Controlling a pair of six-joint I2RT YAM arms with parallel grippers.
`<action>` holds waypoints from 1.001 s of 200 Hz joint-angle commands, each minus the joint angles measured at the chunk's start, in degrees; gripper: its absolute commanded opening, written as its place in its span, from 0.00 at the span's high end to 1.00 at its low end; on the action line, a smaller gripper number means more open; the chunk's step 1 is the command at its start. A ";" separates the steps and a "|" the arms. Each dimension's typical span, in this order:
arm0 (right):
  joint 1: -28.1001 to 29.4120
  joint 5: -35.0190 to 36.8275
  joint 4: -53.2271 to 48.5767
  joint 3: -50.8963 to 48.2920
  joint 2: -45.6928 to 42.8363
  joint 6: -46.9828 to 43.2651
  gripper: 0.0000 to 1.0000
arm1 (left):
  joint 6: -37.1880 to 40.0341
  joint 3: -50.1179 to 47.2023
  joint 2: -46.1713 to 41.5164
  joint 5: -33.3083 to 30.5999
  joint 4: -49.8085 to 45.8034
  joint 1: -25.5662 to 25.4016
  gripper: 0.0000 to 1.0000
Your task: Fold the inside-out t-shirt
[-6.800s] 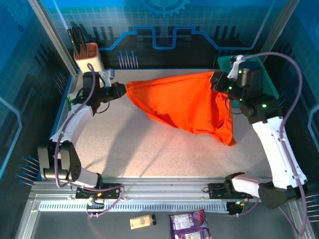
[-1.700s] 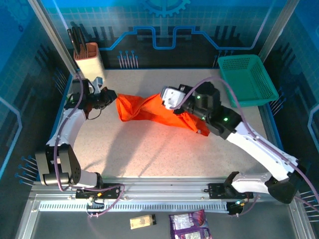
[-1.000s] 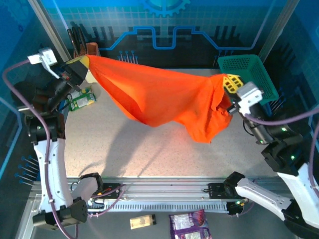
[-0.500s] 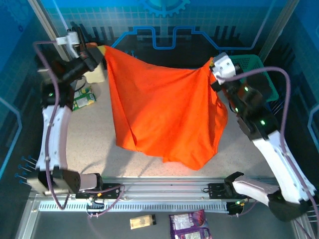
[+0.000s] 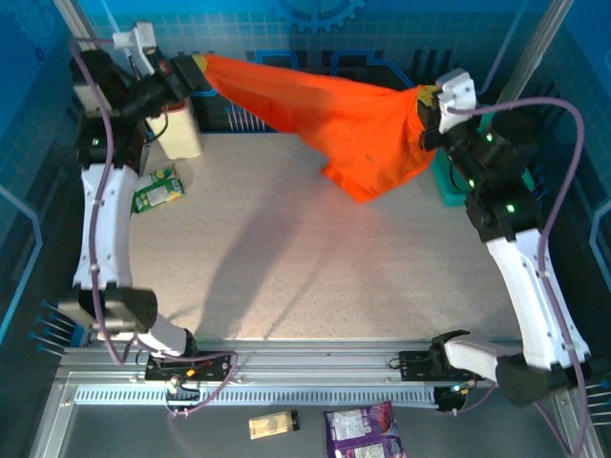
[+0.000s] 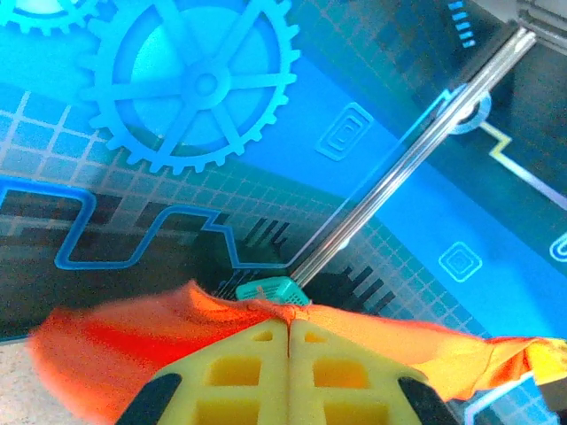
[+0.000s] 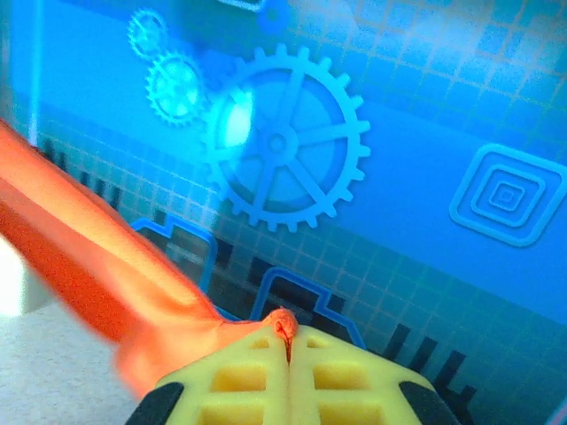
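Speckled tabletop [image 5: 286,258] spreads beneath two arms that rise from its near edge, elbows bent, wrists held high toward the blue back wall. Left tool [image 5: 196,69], yellow fingers pressed together, pinches one end of the inside-out t-shirt [image 5: 353,129]; right tool [image 5: 423,103], equally closed, clamps the other end. Between the tools the orange cloth spans the air off the tabletop, its loose bulk drooping just beside the right tool.

The t-shirt [image 5: 353,129] spans above the surface's [image 5: 286,258] far edge, from the left claw [image 5: 194,72] over the far-left corner to the right claw [image 5: 423,105], apparently beside the far-right basket [image 5: 442,181].
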 commanded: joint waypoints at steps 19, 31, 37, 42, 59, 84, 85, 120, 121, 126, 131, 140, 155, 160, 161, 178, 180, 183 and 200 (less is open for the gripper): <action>-0.09 -12.89 -12.92 -17.10 -11.18 7.02 1.00 | 5.98 -28.74 -16.10 -3.27 -10.96 -0.13 1.00; 0.69 -13.87 -16.22 -24.64 -14.28 9.71 1.00 | 6.51 -38.65 -21.10 -4.35 -13.78 -0.48 1.00; 0.98 -13.73 -17.34 -28.32 -15.65 11.54 1.00 | 6.83 -42.88 -23.09 -5.44 -15.75 -0.68 1.00; 1.29 -13.46 -18.04 -31.35 -16.72 13.29 1.00 | 7.03 -46.16 -24.67 -6.55 -17.24 -0.84 1.00; 1.69 -12.94 -20.02 -39.95 -18.62 19.03 1.00 | 5.49 -55.97 -28.61 -8.10 -19.07 -1.12 0.94; 1.92 -10.47 -21.21 -44.77 -17.13 23.26 0.78 | 4.52 -61.90 -29.75 -9.49 -17.94 -1.54 0.76; 1.94 -10.40 -21.17 -44.76 -16.97 23.32 0.77 | 4.55 -61.90 -29.62 -9.59 -17.89 -1.55 0.75; 2.03 -8.41 -18.39 -42.36 -11.15 23.14 0.58 | 10.90 -54.03 -18.64 -12.14 -17.47 -6.13 0.68; 2.03 -8.35 -18.31 -42.24 -10.95 23.17 0.58 | 11.21 -53.61 -17.95 -12.41 -17.61 -6.39 0.68; 1.96 -8.16 -17.84 -41.63 -9.92 23.29 0.57 | 12.35 -51.52 -15.40 -13.53 -18.06 -7.71 0.68; 2.01 -8.08 -17.26 -41.11 -8.84 23.53 0.57 | 13.74 -49.33 -12.95 -14.52 -18.55 -9.08 0.67; 2.14 -7.87 -16.33 -40.31 -6.99 24.33 0.57 | 16.21 -45.52 -8.39 -16.42 -19.44 -11.51 0.67; 2.25 -6.84 -13.99 -39.48 -3.66 26.71 0.57 | 19.78 -38.06 -0.75 -20.90 -20.75 -15.47 0.67; 2.24 -6.36 -13.56 -38.99 -2.52 27.69 0.57 | 20.85 -35.51 1.74 -22.24 -21.18 -16.64 0.67; 2.27 -6.32 -13.43 -38.88 -2.28 27.87 0.57 | 21.06 -35.00 2.34 -22.38 -21.32 -16.87 0.67; 2.36 -4.30 -12.54 -37.19 1.72 31.75 0.58 | 24.49 -25.47 11.38 -27.01 -23.11 -20.35 0.67; 2.32 -4.01 -12.51 -36.93 2.32 32.22 0.58 | 24.92 -24.06 12.24 -27.44 -23.32 -20.63 0.67; 2.35 -3.81 -12.43 -36.48 3.12 32.76 0.58 | 25.56 -22.29 13.96 -28.34 -23.46 -21.35 0.67; 2.54 -4.27 -11.35 -33.83 7.84 36.21 0.60 | 28.70 -12.48 22.82 -32.10 -24.56 -23.89 0.66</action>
